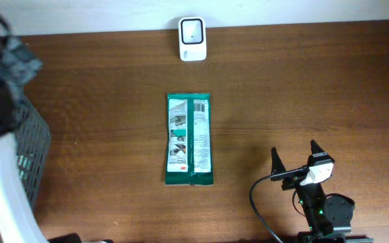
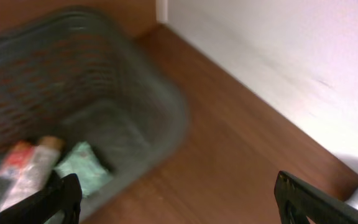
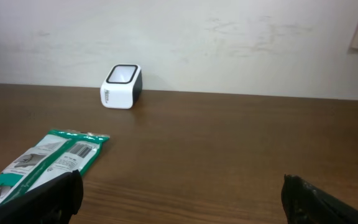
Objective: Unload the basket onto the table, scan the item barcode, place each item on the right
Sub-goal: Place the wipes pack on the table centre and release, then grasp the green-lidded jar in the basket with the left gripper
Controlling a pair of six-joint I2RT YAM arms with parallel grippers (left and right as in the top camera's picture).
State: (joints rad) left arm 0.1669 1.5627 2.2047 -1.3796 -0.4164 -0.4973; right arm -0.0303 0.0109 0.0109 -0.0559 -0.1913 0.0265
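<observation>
Green packet (image 1: pixel 189 139) lies flat mid-table, barcode up, well short of the white scanner (image 1: pixel 192 39) at the far edge. Right gripper (image 1: pixel 294 146) gapes empty, near right. Left gripper (image 2: pixel 176 177) is spread wide above the basket (image 2: pixel 135 81). The danger: a shallow pinch skids that flat packet away.

Table (image 1: pixel 302 88): dark brown wood-grain top, its far edge against a white wall (image 3: pixel 229 43).

Lying or standing directly on it:
1. Green packet (image 1: pixel 189 138): flat, set lengthwise near the middle of the top. A white printed panel faces up, with a barcode (image 1: pixel 200 106) at the far end.
2. Small white scanner (image 1: pixel 192 38) with a dark window: stands at the far edge, beyond the packet and apart from it.
3. Dark mesh basket (image 1: pixel 36 145): at the left side, well apart from the packet.
</observation>
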